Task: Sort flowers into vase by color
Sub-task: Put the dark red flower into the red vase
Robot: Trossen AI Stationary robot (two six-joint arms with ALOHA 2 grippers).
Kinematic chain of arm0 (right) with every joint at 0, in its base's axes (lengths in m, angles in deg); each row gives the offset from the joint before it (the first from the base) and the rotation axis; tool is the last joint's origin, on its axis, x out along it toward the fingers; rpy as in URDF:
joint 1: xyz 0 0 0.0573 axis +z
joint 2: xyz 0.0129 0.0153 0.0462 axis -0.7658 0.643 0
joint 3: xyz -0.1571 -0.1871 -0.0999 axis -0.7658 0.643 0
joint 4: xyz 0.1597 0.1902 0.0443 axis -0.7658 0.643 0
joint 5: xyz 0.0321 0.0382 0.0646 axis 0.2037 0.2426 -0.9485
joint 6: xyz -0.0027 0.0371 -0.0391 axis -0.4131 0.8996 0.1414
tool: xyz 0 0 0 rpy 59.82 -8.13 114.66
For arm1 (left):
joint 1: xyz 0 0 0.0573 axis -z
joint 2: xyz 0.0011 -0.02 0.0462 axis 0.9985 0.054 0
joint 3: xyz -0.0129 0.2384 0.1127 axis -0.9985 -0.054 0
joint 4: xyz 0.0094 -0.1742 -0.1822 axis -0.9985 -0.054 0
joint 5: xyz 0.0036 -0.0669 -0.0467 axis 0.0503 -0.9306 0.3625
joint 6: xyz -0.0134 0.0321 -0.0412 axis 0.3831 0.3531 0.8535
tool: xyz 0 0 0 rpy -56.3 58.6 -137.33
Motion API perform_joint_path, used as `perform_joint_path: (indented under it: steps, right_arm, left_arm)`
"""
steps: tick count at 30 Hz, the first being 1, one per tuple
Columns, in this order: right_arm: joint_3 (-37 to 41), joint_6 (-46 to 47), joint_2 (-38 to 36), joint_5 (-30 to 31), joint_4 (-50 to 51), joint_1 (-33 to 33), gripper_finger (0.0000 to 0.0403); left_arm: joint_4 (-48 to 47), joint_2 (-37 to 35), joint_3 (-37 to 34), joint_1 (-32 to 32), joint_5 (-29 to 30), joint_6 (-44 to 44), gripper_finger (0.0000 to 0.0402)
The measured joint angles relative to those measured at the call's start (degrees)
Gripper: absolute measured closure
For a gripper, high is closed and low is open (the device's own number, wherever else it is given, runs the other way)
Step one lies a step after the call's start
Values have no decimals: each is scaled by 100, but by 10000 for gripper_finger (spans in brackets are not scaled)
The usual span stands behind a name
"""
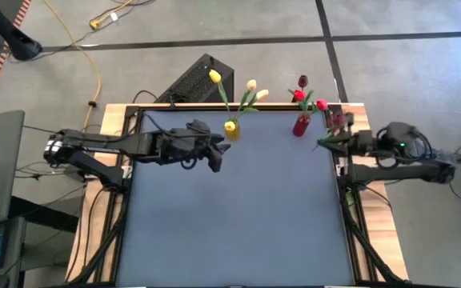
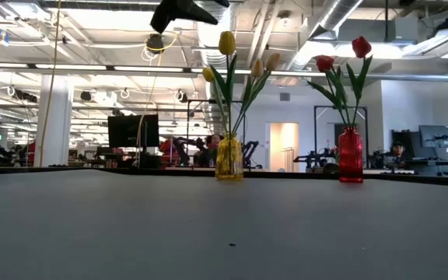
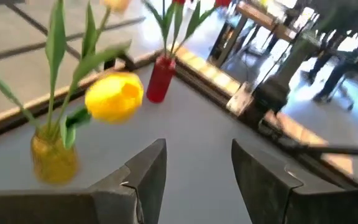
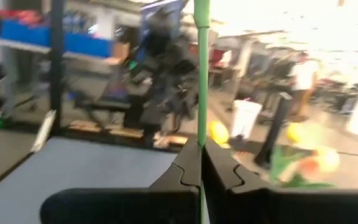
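A yellow vase holds yellow and cream tulips by their stems. A red vase holds red tulips. Both vases stand at the table's far edge. My left gripper hangs open above the table, just near-left of the yellow vase, and touches nothing. My right gripper, at the table's right edge near the red vase, is shut on a tulip's green stem. A dark red head shows beside it. My right gripper pinches the thin green stem between its two fingertips. The stem crosses the fingers and rises straight out of them in the right wrist view. The flower is lifted clear of the table. Which part of the stem's length is held, I cannot tell.
The grey table top spreads wide on the near side of both vases. A black keyboard-like object lies beyond the far edge. Wooden side rails run along the table. People and desks show in the room behind.
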Motion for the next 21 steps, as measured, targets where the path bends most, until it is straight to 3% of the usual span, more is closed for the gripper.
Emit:
perform_joint_path:
  steps: [6,17,21]
  right_arm:
    - [138,154,-547,747,-97,-319,379]
    - [138,222,-585,2047,-81,-758,379]
    - [138,308,-585,2262,-75,-941,379]
  left_arm:
    - [-3,44,-206,24,11,224,232]
    - [73,191,-284,24,-94,463,232]
    - [67,185,-283,24,-131,470,232]
